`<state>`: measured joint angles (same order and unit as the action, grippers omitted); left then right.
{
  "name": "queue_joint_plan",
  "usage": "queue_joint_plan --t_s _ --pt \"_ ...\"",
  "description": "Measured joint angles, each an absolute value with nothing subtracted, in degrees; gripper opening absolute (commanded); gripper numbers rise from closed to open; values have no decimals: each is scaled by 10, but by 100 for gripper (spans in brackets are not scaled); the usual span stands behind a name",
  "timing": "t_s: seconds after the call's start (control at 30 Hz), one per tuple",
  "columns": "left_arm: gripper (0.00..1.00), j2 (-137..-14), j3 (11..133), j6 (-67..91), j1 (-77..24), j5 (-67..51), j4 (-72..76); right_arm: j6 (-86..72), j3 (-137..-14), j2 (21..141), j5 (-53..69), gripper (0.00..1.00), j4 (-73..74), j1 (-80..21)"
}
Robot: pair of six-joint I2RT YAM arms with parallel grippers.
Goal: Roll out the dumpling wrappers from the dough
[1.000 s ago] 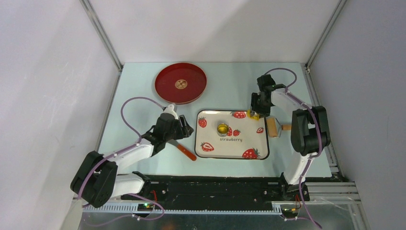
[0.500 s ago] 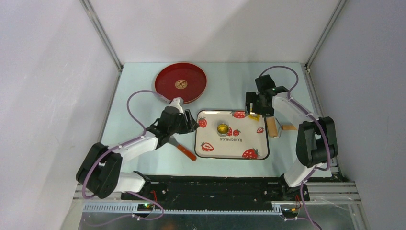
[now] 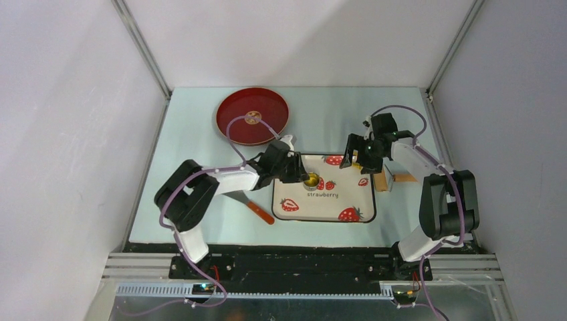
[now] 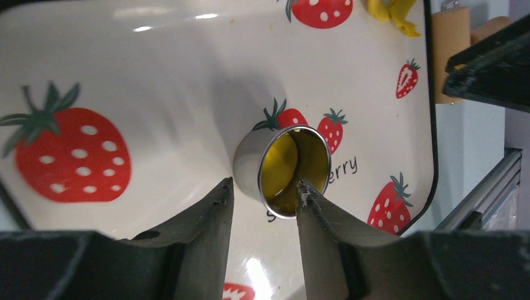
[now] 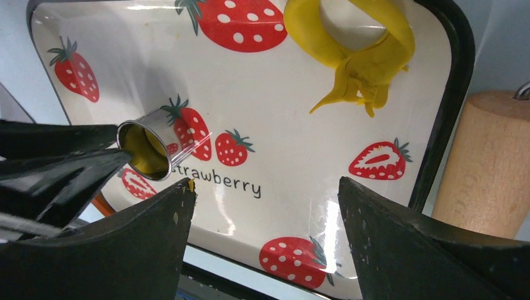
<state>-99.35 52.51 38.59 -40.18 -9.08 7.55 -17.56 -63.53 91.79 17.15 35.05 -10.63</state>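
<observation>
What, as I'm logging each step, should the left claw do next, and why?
Probably close the left claw on the metal ring and lift it: its fingers flank the ring, which stands on the tray with yellow dough inside.

The left arm and the right arm are built alike: smooth white shells on the links, joined by bulky matte black joint housings with rounded ends. A thin purple cable runs loose along the left arm (the right arm's cable is the same colour and thickness). In the wrist views the left fingers are dark grey wedges tapering to blunt tips. The right fingers look black, broad and faintly speckled.
</observation>
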Motion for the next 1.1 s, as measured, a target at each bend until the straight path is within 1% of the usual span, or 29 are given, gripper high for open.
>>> queue_joint_plan --t_s 0.13,0.27,0.37,0.53,0.87,0.97,1.07,1.1 --pt "38 -1030 537 400 -411 -79 74 -176 -622 908 191 88 345 -98" --pt "37 -1042 540 406 -413 -76 71 -176 -617 903 204 88 339 -96" --pt "37 -1043 544 406 -415 -72 71 -176 -617 903 209 88 338 -96" --pt "41 -1043 545 406 -419 -66 70 -176 -617 902 217 88 335 -95" --pt "37 -1027 545 406 -424 -60 58 -176 -615 902 225 88 334 -96" --pt "27 -1017 545 406 -427 -58 58 -176 -615 902 226 88 333 -97" --pt "22 -1015 545 405 -429 -55 55 -178 -615 902 229 88 332 -100" --pt "19 -1015 545 405 -429 -53 52 -178 -615 902 230 88 332 -100"
